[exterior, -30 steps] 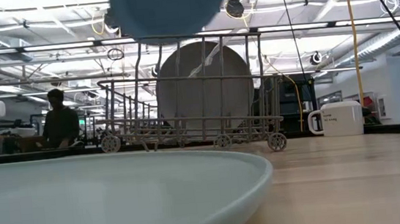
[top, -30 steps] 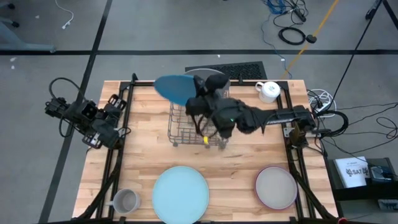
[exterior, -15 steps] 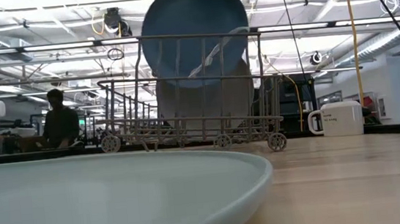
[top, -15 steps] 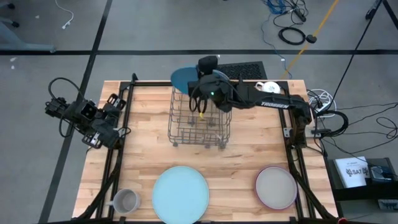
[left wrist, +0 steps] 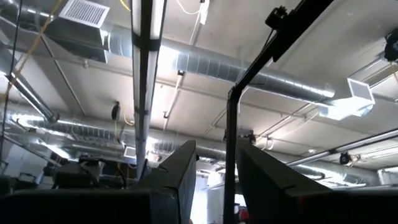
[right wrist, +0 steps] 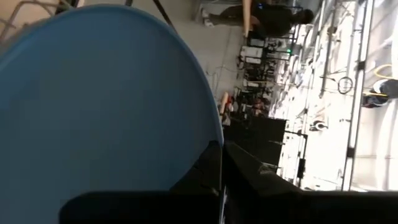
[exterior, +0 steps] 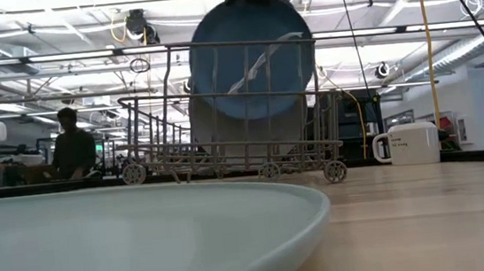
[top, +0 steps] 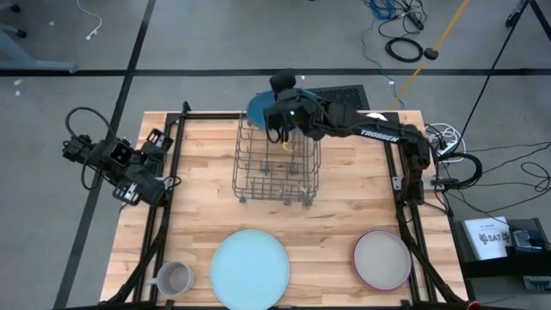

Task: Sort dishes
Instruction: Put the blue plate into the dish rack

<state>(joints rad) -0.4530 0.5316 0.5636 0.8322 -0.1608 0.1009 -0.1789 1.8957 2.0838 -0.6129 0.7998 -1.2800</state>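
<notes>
From above, the right gripper (top: 277, 120) is clenched on the rim of a round dark blue plate (top: 258, 108), held on edge over the far end of the wire dish rack (top: 275, 168), presumably so it slots in. The left gripper (top: 129, 185) waits at the table's left edge, partly open and empty.

At table height, the plate (exterior: 248, 64) hangs partly inside the rack (exterior: 222, 111), just in front of a large grey plate (exterior: 290, 126) already standing there, so that one and the wire dividers could snag it. A white mug (exterior: 412, 144) sits off to the side, and a light blue plate (exterior: 128, 244) lies up front.

The right wrist camera shows the fingers (right wrist: 214, 168) pinching the rim.

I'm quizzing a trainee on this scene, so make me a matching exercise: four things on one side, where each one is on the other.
Things:
1. dark blue plate
2. light blue plate
3. pink-rimmed plate
4. white mug

Places:
A. flat on the table's near right
B. gripped upright by the right tool over the wire rack
C. far right of the table
D. flat at the table's near middle

Pairs: 1-B, 2-D, 3-A, 4-C
</notes>
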